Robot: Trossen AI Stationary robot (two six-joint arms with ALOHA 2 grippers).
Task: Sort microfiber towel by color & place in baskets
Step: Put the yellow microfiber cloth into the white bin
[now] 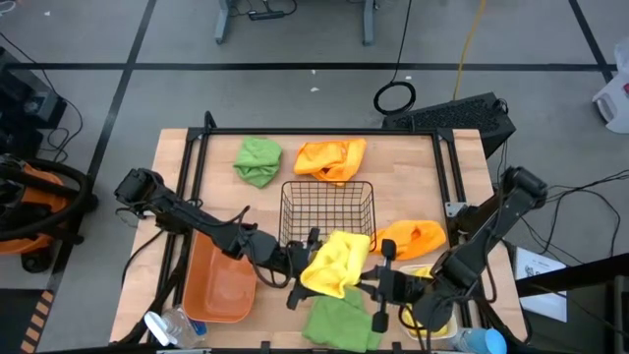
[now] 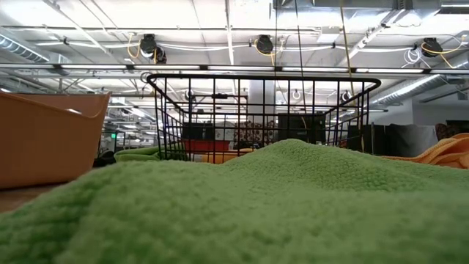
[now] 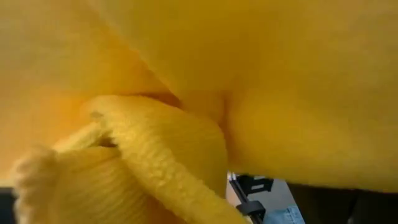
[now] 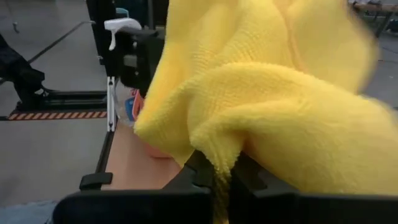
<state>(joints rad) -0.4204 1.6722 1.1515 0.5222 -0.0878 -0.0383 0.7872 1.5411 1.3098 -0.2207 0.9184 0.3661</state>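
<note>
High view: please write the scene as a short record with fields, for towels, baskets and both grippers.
yellow towel: held up between both grippers, beside the wire basket
right gripper: fingers shut on the yellow towel
left gripper: fingers open, at the yellow towel
green towels: one near, one far
orange towels: one far, one right
orange bin: empty

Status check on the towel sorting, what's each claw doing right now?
Right claw shut on yellow towel, beside the wire basket. Left claw open against same towel. Green towel lies below.
</note>
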